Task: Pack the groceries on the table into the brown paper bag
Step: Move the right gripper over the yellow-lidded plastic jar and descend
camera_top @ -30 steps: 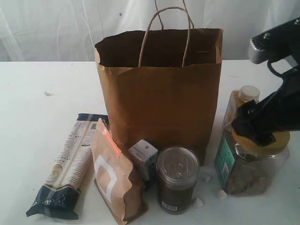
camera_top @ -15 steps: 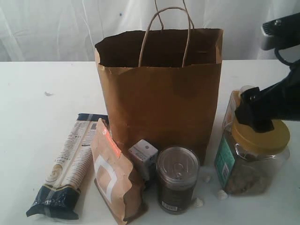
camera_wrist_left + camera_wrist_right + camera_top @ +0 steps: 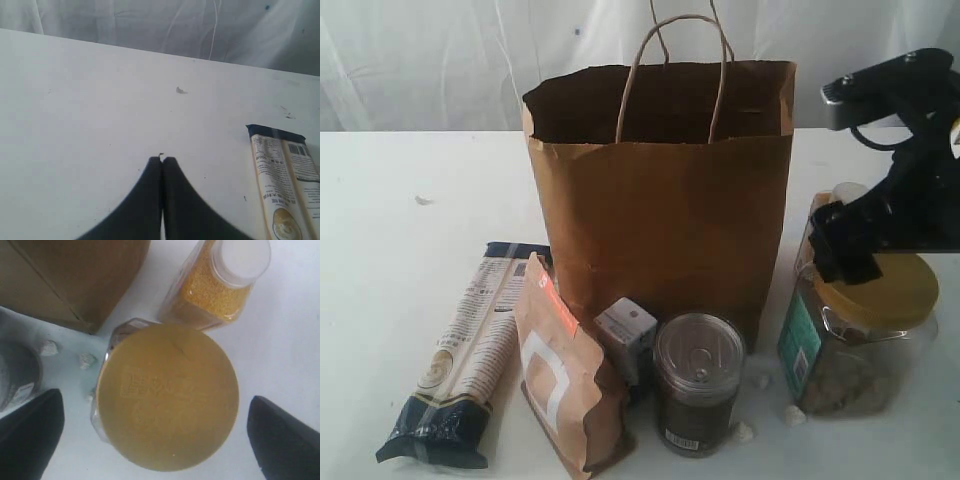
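Right gripper, jaws spread wide and empty, has shifted to hang directly over the yellow-lidded clear jar, which stands just beside the brown paper bag. Judgement: jar not yet grasped.

I see the paper bag standing open and upright on the white table. In front of it the pasta packet lies flat beside the pouch, carton and can. To its right stands the yellow-lidded jar, with the bottle of yellow granules just behind.
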Controlling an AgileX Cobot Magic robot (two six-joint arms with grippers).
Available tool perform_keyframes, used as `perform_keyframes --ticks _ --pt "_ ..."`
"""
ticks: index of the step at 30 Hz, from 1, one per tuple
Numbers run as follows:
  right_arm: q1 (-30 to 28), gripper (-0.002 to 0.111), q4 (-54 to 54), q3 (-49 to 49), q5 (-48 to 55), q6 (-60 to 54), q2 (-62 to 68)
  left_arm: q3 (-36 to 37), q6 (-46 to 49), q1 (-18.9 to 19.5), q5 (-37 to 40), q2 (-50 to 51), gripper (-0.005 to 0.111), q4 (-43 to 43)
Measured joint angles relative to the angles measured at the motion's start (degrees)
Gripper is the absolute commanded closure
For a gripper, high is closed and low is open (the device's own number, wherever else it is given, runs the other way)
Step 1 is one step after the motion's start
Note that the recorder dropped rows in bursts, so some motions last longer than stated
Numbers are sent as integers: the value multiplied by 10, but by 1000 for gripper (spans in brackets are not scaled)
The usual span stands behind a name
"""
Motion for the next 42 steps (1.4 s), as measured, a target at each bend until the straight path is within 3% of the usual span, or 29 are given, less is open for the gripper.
perform_keyframes --ticks 10,42 --pt "-24 12 38 -34 20 -39 52 0 0 0 0 0 107 0" --pt "-44 12 57 -36 11 -54 94 0 0 0 0 0 107 0"
